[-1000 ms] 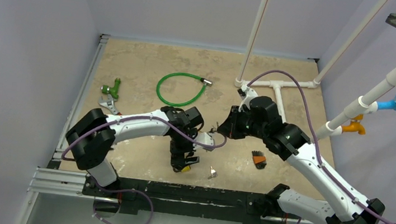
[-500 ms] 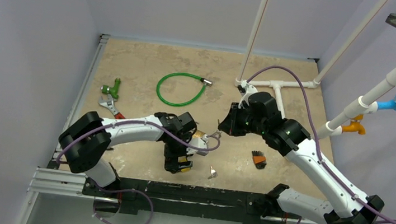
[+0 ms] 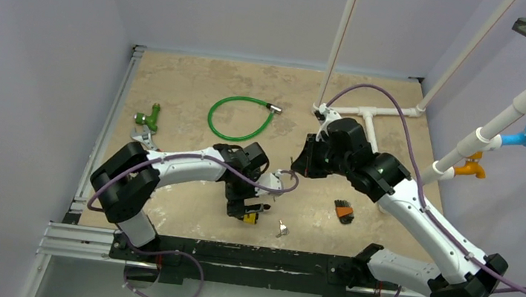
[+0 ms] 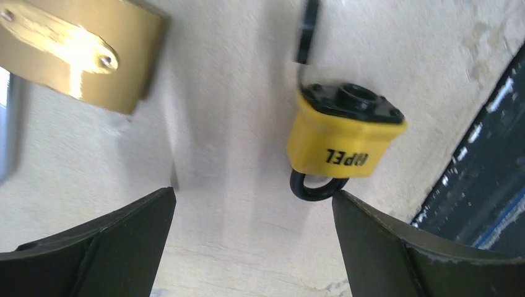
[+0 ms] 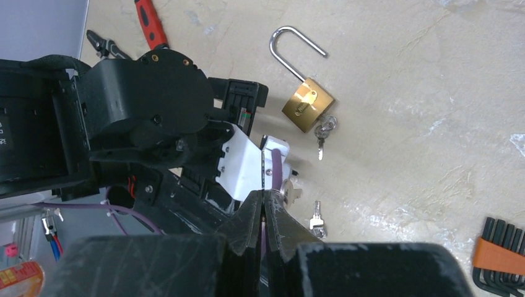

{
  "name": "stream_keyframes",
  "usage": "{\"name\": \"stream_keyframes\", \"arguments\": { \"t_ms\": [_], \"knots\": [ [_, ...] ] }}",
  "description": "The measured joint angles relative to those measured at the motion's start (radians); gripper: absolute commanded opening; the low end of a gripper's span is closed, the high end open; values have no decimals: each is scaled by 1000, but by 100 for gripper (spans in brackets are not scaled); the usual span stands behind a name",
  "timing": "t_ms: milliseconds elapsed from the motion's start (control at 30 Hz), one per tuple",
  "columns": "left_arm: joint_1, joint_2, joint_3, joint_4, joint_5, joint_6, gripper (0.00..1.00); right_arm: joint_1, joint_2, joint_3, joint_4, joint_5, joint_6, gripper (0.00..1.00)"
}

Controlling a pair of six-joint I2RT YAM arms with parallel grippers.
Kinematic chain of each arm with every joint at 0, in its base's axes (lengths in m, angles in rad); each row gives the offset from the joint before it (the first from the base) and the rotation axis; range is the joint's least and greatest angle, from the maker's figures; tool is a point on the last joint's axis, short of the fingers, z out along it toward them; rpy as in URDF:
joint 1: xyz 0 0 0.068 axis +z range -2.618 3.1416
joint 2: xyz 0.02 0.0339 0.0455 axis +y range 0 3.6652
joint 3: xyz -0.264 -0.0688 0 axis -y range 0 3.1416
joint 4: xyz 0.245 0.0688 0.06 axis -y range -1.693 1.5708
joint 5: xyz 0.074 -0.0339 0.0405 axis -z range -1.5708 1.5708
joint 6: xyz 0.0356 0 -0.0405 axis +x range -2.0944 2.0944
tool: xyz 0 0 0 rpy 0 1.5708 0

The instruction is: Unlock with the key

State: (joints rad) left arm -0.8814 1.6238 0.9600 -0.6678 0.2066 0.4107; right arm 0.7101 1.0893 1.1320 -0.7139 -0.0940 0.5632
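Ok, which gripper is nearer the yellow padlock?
Left. The left gripper hangs just above the yellow padlock, jaws open toward it. The right gripper, jaws shut, sits farther back over the table and off to the right.

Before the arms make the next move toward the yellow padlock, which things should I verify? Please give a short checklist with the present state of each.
1. Is the left gripper open? Ok.
2. Does the yellow padlock lie free on the table, ahead of the left gripper and not held? Ok.
3. Does the right gripper hold a key? Ok: it is shut and a key shows in it.
4. Is the loose key in plain view on the table? Ok.
5. Is the brass padlock already open? Ok: its shackle is swung out.
6. Is the yellow padlock locked? Cannot tell.
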Motion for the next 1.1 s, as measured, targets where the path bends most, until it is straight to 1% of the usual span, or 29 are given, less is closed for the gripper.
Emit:
{"name": "stream_keyframes", "arguments": {
  "t_ms": [200,300,533,700,933,1100],
  "knots": [
    [1,61,92,19,-55,1,99,-15,10,21,-13,10,-9,0],
    [21,52,119,29,-36,0,100,-24,7,34,-12,18,-11,0],
    [77,4,114,6,55,14,100,-32,-17,53,16,20,-10,0],
    [83,6,114,0,87,17,100,-33,-16,53,22,17,-7,0],
    [82,104,177,-5,91,-13,100,-43,-7,63,-6,32,-8,0],
    [32,172,208,-7,13,-44,100,-43,-8,69,-35,34,-7,0]
  ]
}}
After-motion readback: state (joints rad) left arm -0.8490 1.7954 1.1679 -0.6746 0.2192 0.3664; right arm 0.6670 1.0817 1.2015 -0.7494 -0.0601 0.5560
